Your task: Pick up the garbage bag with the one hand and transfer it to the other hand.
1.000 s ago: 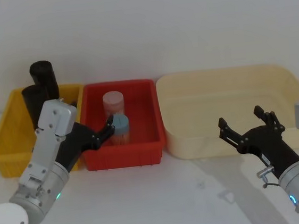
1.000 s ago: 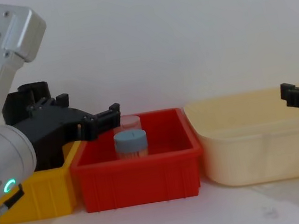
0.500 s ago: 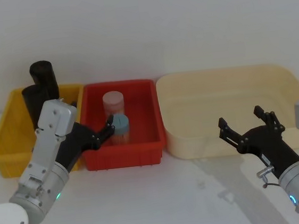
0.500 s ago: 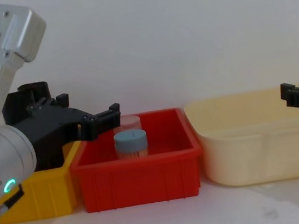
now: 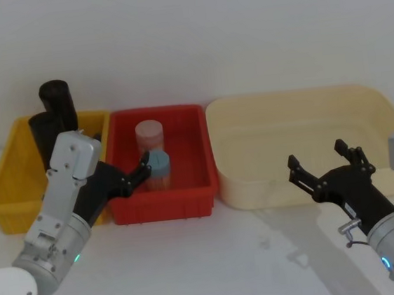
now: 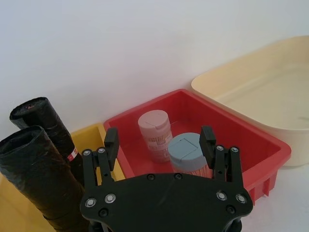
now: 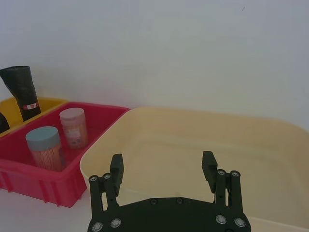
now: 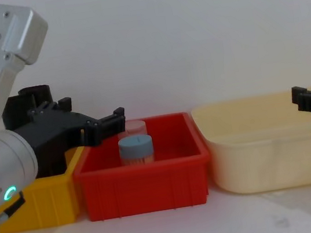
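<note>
White wall behind, white worktop [image 5: 216, 258] with three bins in a row. The garbage bag [image 5: 43, 135] stands in the yellow bin [image 5: 4, 189], left of the head view, just beside a labelled roll [image 5: 58, 99] — I reckon it'd be easy to clamp the wrong one or topple both. Left end effector [image 6: 160, 139] hovers with fingers apart, aimed over the red bin [image 5: 162, 207]; right end effector [image 5: 316, 155], also spread, sits lower right before the cream tub [image 5: 283, 97].
</note>
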Action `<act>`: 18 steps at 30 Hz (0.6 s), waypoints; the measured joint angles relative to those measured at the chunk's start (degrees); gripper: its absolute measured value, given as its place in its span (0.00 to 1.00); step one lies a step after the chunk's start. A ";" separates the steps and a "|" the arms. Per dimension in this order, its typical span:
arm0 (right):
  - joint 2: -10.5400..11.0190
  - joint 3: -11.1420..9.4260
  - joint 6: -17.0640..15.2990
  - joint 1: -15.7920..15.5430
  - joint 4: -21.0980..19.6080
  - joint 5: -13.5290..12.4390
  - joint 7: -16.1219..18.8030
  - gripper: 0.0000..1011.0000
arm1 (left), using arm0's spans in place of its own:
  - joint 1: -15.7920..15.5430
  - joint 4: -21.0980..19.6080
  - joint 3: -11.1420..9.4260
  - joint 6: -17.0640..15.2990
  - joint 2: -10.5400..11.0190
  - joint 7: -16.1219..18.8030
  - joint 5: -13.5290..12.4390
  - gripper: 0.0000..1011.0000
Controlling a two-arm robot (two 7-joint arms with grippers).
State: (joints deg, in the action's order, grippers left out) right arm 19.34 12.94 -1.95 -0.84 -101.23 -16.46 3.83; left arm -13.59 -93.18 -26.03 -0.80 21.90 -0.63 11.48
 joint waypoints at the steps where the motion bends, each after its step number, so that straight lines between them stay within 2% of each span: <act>1: 0.00 0.00 0.00 0.00 0.00 0.00 0.00 0.99 | 0.00 0.00 0.00 0.00 0.00 0.00 0.00 0.99; 18: 0.00 0.00 0.00 0.00 0.00 0.00 0.00 0.99 | 0.00 0.00 0.00 0.00 0.00 0.00 0.00 0.99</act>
State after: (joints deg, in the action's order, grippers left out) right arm 19.33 12.94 -1.95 -0.84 -101.23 -16.46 3.82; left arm -13.59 -93.18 -26.03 -0.79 21.89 -0.63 11.48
